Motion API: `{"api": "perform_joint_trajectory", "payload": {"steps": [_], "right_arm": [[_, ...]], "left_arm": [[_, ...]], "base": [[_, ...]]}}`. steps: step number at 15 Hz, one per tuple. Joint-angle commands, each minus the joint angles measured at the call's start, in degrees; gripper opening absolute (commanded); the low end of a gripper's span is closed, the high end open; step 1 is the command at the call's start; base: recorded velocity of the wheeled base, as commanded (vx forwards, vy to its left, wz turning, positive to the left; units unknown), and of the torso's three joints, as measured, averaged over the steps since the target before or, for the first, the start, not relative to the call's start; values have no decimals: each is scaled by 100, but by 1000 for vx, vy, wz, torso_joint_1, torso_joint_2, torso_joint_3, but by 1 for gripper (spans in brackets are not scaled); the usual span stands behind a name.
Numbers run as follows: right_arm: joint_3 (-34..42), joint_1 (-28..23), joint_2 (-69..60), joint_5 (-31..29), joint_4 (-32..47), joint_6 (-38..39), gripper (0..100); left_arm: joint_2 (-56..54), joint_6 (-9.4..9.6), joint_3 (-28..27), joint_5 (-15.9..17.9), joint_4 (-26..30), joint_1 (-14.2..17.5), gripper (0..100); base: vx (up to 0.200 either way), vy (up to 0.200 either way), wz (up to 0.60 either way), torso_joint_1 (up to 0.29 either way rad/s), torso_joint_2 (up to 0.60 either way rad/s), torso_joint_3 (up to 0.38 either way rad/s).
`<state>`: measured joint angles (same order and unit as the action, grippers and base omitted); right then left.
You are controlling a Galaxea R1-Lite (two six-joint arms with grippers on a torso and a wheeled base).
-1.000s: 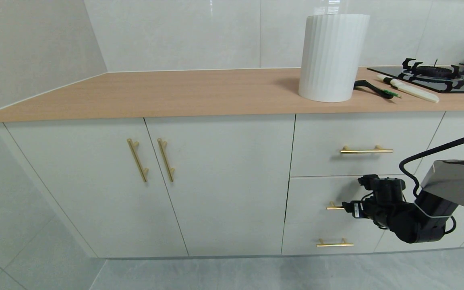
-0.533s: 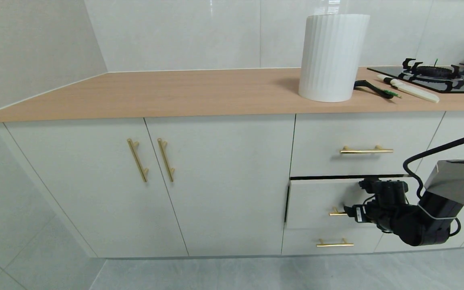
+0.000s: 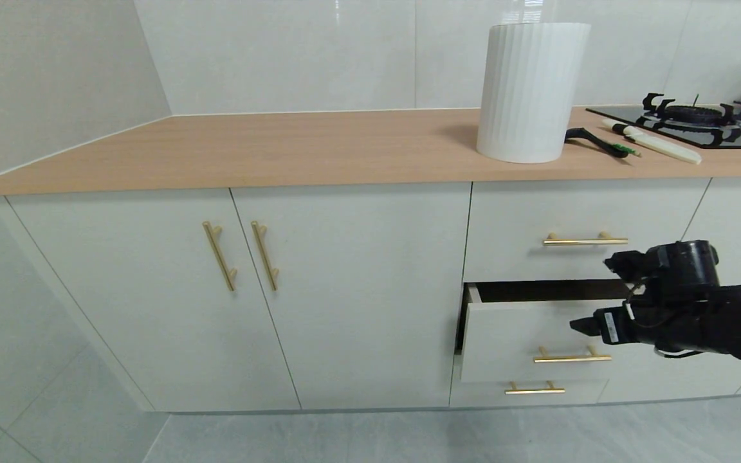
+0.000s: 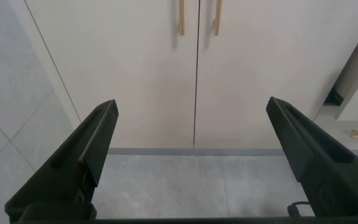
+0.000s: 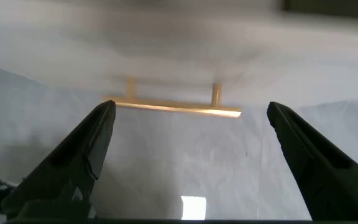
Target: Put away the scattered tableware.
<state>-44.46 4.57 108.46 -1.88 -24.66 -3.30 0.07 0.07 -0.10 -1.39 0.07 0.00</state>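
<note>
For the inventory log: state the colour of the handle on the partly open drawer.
Gold. The handle shows best in the head view.

No writing can be read.
A small white sticker (image 3: 610,326) sits on the right tool (image 3: 580,325), but any print on it is too small to make out.
</note>
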Motion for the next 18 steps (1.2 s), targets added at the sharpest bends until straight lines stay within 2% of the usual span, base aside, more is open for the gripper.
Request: {"api": "perform_joint_trajectory", "payload": {"steps": [1, 3, 6, 11, 13, 18], "right_arm": [[-45, 176, -756, 30, 76, 67, 100], [-124, 202, -334, 12, -223, 216, 100], [-116, 202, 501, -164, -1234, 295, 100], [-133, 220, 1292, -261, -2271, 322, 100], [-124, 211, 1397, -261, -2508, 322, 100], [-28, 211, 1257, -261, -2482, 313, 100]], "left_arm": [[1, 1, 1, -2, 1, 0, 100], [1, 1, 1, -2, 1, 0, 100], [1, 1, 1, -2, 1, 0, 100], [1, 1, 1, -2, 1, 0, 100], [1, 1, 1, -2, -7, 0, 100], [1, -7, 1, -2, 1, 0, 100]], "base": [[0, 0, 0, 0, 0, 0], [0, 0, 0, 0, 0, 0], [0, 0, 0, 0, 0, 0], [0, 0, 0, 0, 0, 0], [0, 0, 0, 0, 0, 0], [0, 0, 0, 0, 0, 0]]}}
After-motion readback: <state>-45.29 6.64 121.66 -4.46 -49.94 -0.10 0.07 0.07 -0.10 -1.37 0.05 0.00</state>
